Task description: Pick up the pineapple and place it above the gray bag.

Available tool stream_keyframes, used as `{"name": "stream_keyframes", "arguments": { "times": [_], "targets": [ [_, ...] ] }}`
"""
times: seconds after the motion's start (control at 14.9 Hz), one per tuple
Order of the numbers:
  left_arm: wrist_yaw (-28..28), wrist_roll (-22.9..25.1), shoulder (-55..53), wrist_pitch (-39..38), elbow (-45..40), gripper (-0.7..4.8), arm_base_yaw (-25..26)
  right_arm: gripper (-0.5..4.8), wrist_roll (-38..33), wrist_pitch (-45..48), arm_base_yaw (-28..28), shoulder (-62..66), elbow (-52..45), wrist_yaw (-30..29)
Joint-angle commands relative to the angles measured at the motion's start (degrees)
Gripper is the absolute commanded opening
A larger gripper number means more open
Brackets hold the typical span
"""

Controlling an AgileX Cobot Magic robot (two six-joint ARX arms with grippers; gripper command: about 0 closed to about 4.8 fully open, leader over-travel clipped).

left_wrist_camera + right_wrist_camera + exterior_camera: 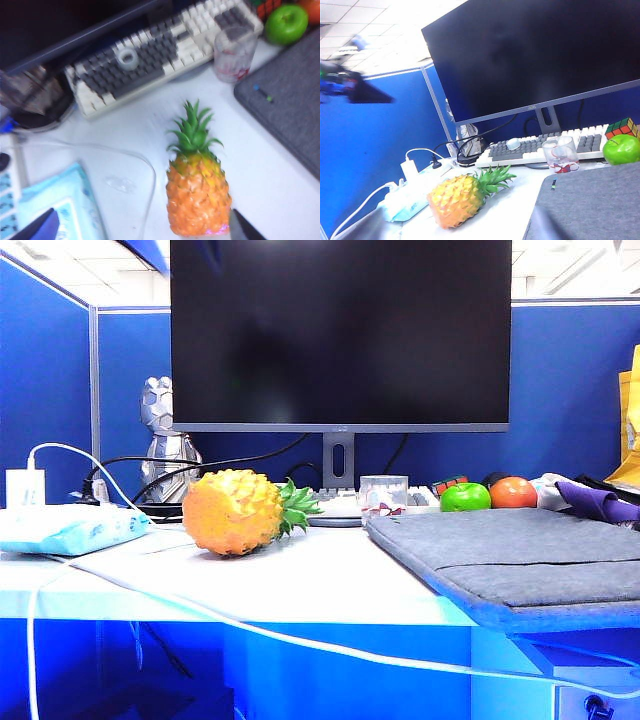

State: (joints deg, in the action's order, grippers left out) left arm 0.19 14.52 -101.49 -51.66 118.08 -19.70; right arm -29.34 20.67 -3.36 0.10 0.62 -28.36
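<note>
White desk point(330, 580), blue partitions point(45, 380), left fingers point(242, 227) spread

White desk point(330, 575) with items resting directly on it: the pineapple point(236, 511) on its side, crown toward the gray bag point(520, 550), the two apart; a light-blue packet point(68, 528) near the left edge; a keyboard point(160, 50) below the monitor stand point(338, 465); a clear cup point(383, 494); a green apple point(465, 497); an orange fruit point(513, 492); a white cable point(250, 625) draped over the front edge.
</note>
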Motion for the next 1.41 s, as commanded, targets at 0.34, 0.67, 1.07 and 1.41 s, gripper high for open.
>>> {"name": "stream_keyframes", "arguments": {
  "times": [0.34,0.67,1.07,1.41],
  "targets": [
    [3.89,-0.13,-12.94,-0.09,2.84,4.79,-4.04,4.79,2.14,2.14,0.11,10.05,-0.33,5.46],
    [2.29,0.11,-22.58,5.55,6.6,4.79,-4.7,4.79,6.97,6.23,0.13,40.87,18.67,-7.56],
    [-1.49,4.76,-32.2,10.05,16.26,4.79,-3.65,4.79,8.57,9.09,8.94,61.64,32.59,-17.81],
    [-0.31,5.53,-39.67,8.81,19.15,4.79,-2.03,4.79,8.52,11.37,10.84,61.77,32.59,-19.39]
  ]
}}
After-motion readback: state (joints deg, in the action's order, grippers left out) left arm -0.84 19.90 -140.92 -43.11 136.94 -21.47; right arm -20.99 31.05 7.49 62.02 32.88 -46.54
